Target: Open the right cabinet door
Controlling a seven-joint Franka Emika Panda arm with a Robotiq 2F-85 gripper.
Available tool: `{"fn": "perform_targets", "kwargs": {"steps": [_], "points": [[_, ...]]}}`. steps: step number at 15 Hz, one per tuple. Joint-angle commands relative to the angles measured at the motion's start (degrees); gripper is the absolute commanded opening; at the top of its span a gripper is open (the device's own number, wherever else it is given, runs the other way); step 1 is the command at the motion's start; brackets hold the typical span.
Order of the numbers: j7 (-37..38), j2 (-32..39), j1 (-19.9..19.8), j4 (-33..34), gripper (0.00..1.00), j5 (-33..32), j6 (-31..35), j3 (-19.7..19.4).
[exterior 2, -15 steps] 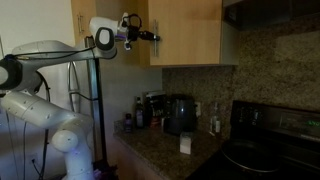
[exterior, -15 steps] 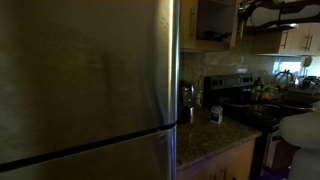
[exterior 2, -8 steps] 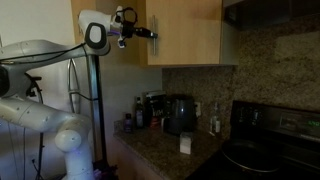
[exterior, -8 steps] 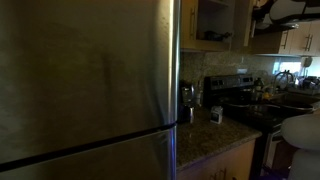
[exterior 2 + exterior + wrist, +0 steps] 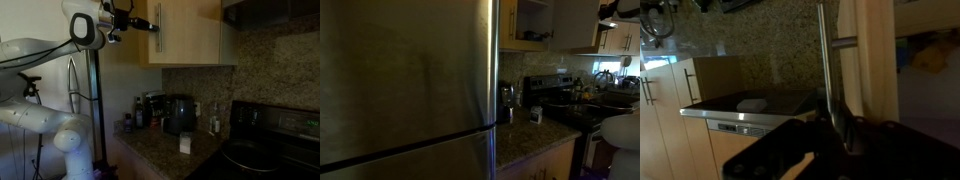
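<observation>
The right cabinet door is a light-tan wooden panel standing swung out from the wall cabinet. Its slim silver bar handle runs along its left edge. My gripper is shut on that handle, high up near the top of the view. In the wrist view the handle stands vertical beside the tan door edge, and my dark gripper closes round its lower part. In an exterior view the door stands swung out beside the open shelf space.
A large stainless-steel fridge fills much of an exterior view. Below the cabinet, a granite counter holds a black coffee maker and small items. A black stove stands at the right. My white arm base stands at the left.
My gripper has moved level with the handle in it, and the door has swung further out from the cabinet, showing more of the inside.
</observation>
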Motion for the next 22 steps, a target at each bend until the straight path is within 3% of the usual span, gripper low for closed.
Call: {"fn": "perform_targets", "kwargs": {"steps": [1,3,8,9,10,11,13,18,21,22], "points": [[0.1,0.7,-1.4,0.0,0.01,-0.3,-0.8,0.4],[0.5,2.7,-6.8,0.2,0.01,-3.5,-0.9,0.0],[-0.8,8.4,-15.2,3.6,0.01,-9.5,0.0,-8.1],[0.3,9.6,-17.1,4.2,0.01,-9.4,-1.9,-8.5],[0.6,8.2,-15.1,4.2,0.04,-6.1,-7.8,-9.3],[0.9,7.4,-15.4,3.6,0.29,-4.9,-10.8,-9.3],[1.6,3.7,-15.2,1.7,0.34,-3.0,-19.7,-8.4],[5.1,-7.1,-14.7,-5.7,0.73,-0.8,-42.0,-5.0],[9.4,-15.0,-11.9,-9.3,0.99,4.0,-56.9,-0.3],[11.7,-16.8,-10.3,-9.8,1.0,7.2,-61.0,1.7]]}}
